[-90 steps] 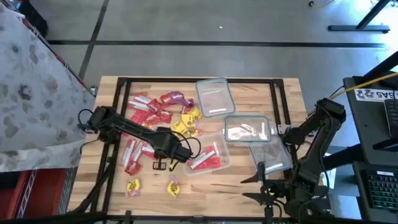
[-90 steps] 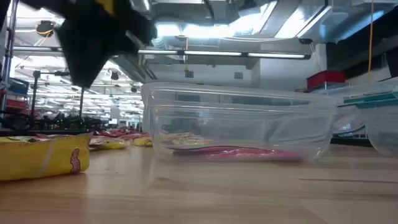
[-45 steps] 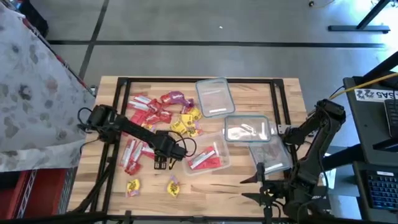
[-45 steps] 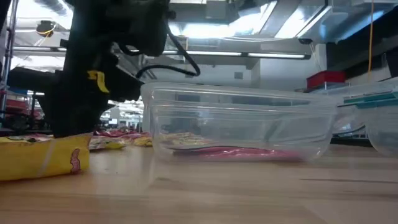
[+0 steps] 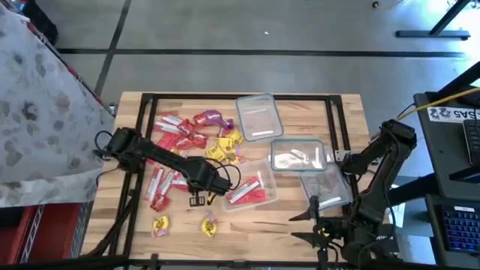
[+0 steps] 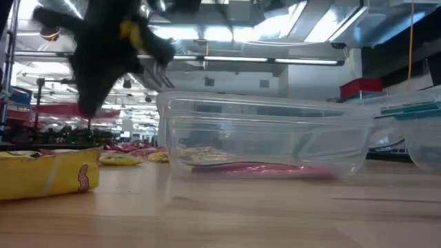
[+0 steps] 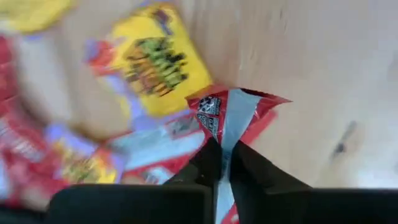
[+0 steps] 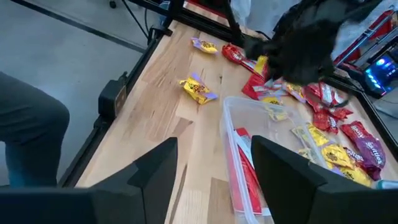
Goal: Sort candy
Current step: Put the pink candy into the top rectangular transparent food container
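— Which step are we on, do you reckon?

— Carrying, I'd say. The left hand (image 7: pixel 221 163) is pinched tight on a red packet (image 7: pixel 231 118); you can see the wrapper sticking out between its fingers (image 7: pixel 205 163). From above, the left hand (image 5: pixel 198 198) hangs over the bench (image 5: pixel 285 217) just beside the near tub (image 5: pixel 253 189), lifted off the wood.

— So the next move?

— My guess: swing it over that tub's rim and let go. That tub already holds red packets and nothing else that I can make out, so it looks the right home. It needs to clear the wall first, and the wall is low.

— And the other containers?

— Three more clear ones (image 5: pixel 259 116) toward the right. From here I can't tell what is in them, or whether some are only lids.

— Where's the rest of the candy (image 5: pixel 187 135)?

— Mostly heaped on the bench behind the left arm: reds, some yellows, one purple. Two yellow ones (image 5: pixel 209 224) lie apart near the front edge.

— The right arm?

— Waiting at the right front corner, its right hand (image 8: pixel 214 165) spread wide, holding nothing.
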You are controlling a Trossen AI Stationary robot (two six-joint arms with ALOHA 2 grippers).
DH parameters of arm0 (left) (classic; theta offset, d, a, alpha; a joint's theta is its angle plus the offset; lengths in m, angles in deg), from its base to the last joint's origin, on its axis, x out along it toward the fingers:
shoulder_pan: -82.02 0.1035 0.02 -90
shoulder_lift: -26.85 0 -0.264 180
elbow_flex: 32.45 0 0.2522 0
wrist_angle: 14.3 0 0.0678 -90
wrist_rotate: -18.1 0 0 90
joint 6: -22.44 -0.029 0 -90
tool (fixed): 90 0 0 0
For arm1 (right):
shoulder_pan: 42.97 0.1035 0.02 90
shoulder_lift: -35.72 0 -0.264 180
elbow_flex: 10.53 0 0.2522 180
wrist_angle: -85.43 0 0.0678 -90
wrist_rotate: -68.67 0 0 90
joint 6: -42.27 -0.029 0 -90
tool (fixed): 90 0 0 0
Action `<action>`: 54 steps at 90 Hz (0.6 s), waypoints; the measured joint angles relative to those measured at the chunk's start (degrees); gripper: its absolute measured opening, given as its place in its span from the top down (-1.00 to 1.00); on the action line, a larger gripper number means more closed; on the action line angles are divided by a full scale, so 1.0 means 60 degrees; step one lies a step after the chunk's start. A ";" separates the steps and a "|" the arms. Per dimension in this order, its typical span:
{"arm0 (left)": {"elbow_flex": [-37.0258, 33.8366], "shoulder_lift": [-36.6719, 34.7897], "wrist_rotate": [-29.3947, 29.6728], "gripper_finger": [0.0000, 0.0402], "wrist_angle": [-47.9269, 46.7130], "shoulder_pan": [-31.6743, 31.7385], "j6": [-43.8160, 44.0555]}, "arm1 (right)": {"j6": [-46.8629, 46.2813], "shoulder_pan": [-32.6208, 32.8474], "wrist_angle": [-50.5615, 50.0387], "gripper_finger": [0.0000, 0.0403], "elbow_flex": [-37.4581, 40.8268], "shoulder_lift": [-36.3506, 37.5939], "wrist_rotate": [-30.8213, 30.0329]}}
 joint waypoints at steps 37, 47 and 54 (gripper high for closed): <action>0.2740 0.0166 0.1279 0.98 0.5639 0.0027 0.0508 | 0.0288 0.0000 0.0004 0.04 0.0001 0.0000 -0.0663; 0.2735 0.0626 0.1306 0.98 0.5952 0.0276 0.0691 | 0.0288 0.0000 0.0010 0.04 -0.0002 0.0000 -0.0663; 0.2726 0.0994 0.1265 0.98 0.5817 0.0433 0.0714 | 0.0288 0.0000 0.0009 0.04 -0.0002 0.0000 -0.0651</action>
